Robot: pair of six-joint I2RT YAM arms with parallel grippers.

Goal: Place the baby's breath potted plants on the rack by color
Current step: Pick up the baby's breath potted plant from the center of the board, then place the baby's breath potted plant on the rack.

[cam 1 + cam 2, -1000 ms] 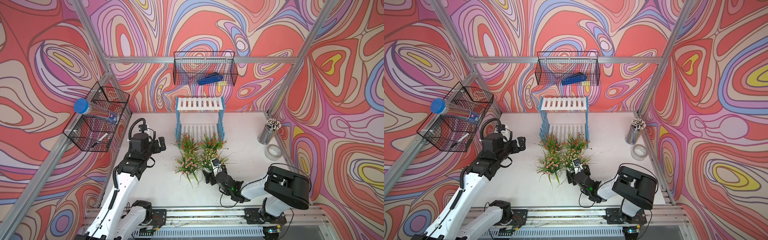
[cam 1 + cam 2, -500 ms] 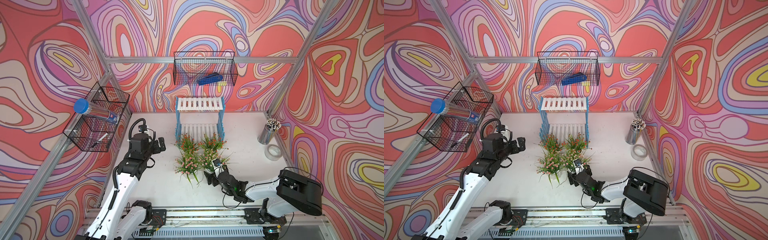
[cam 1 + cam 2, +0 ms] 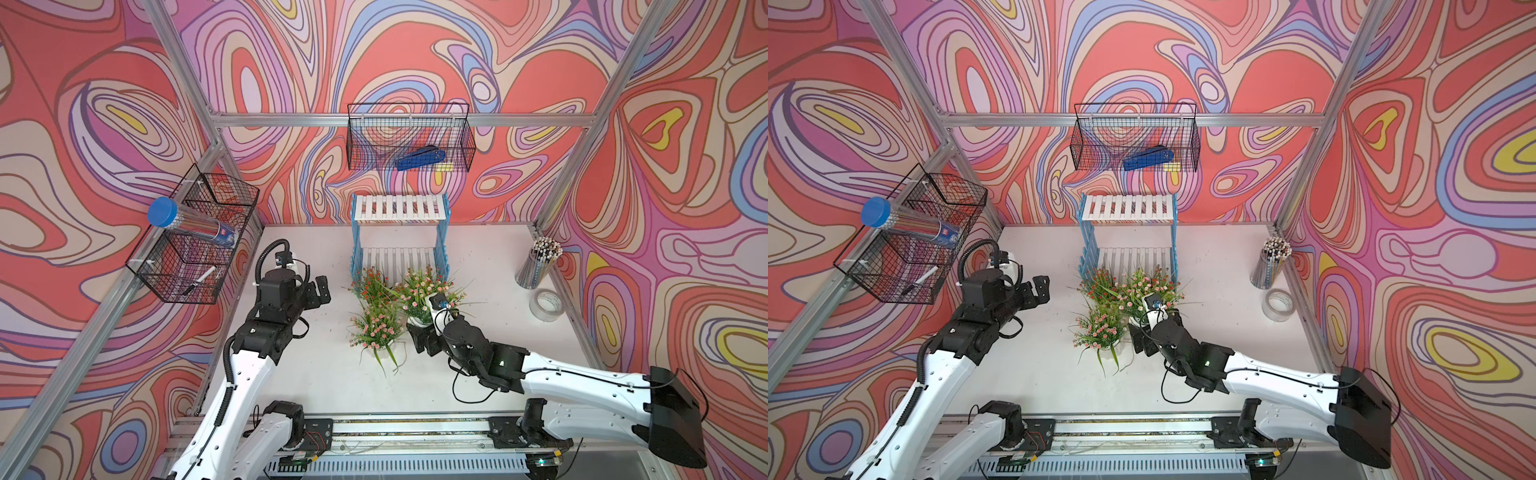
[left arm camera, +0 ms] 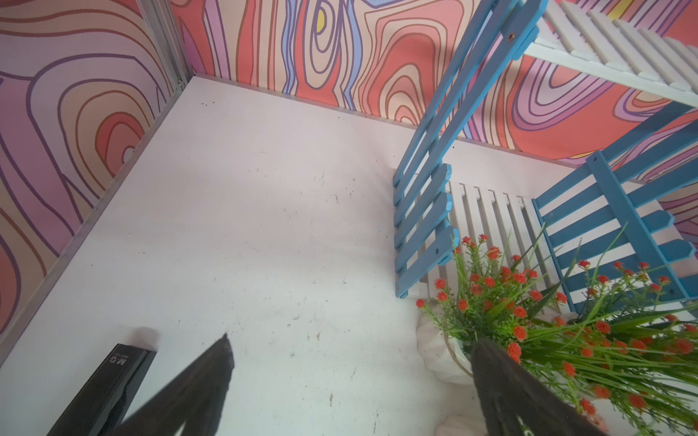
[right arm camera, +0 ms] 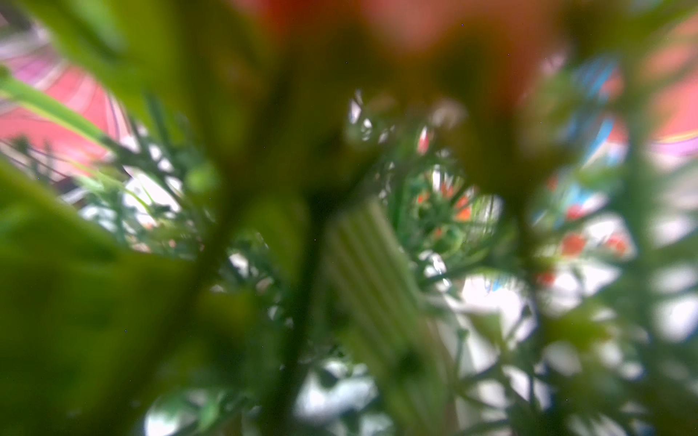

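Baby's breath potted plants (image 3: 376, 327), green sprigs in white ribbed pots, cluster at frame centre on the white table (image 3: 320, 374), just below the blue-and-white slatted two-tier rack (image 3: 399, 208). Left gripper (image 4: 353, 341): fingers spread apart. Right gripper (image 3: 420, 337), at the foliage: closed on a lifted pot.

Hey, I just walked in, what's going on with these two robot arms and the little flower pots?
The arms are meant to sort four potted plants onto the blue-and-white rack. Both shelves are bare, and three stand clustered on the table before it. The right hand holds the white pot of the fourth, a pale pink plant, above the table. The left hand hangs open beside the cluster, holding nothing.
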